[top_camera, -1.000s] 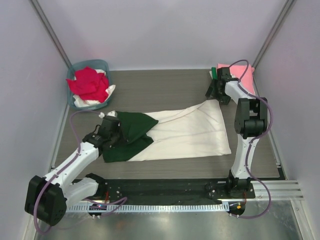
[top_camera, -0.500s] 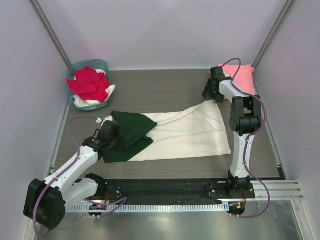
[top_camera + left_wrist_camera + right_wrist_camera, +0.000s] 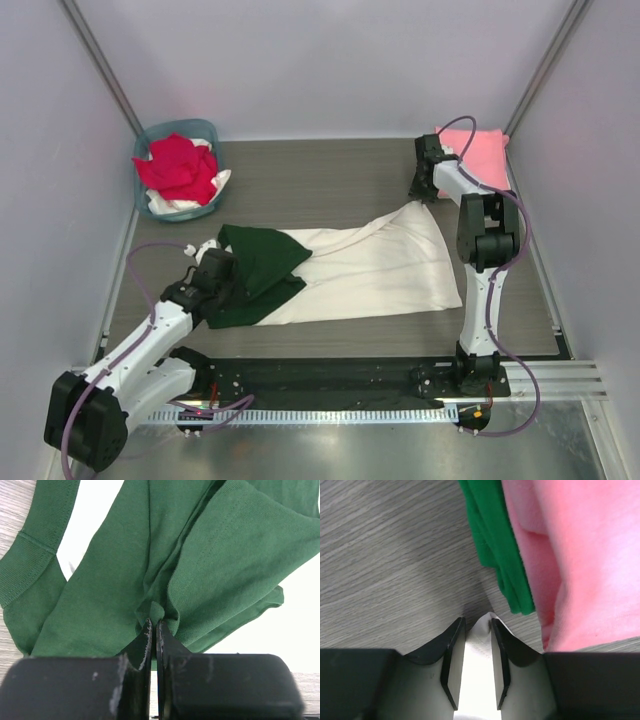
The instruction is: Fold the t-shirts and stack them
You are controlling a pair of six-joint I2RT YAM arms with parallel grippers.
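Observation:
A cream t-shirt (image 3: 380, 265) with dark green sleeves (image 3: 262, 262) lies spread across the table's middle. My left gripper (image 3: 213, 268) is shut on a bunched fold of the green sleeve cloth (image 3: 210, 565), its fingertips (image 3: 153, 622) pressed together. At the shirt's far right hem corner my right gripper (image 3: 423, 190) straddles the cream corner (image 3: 481, 630). Its jaws are narrow but still apart, the cloth peak standing between them (image 3: 477, 621). A folded pink t-shirt (image 3: 590, 555) lies on a green one (image 3: 495, 535) just beyond that corner.
A round teal basket (image 3: 160, 135) at the back left holds a red shirt (image 3: 178, 168) and white cloth (image 3: 165, 203). The pink stack (image 3: 482, 150) sits at the back right beside the side wall. Bare wood-grain table (image 3: 320, 175) lies behind the cream shirt.
My right gripper has dropped onto the hem corner and its jaws have narrowed around it. My left gripper has drawn the green sleeve slightly back and toward the near side.

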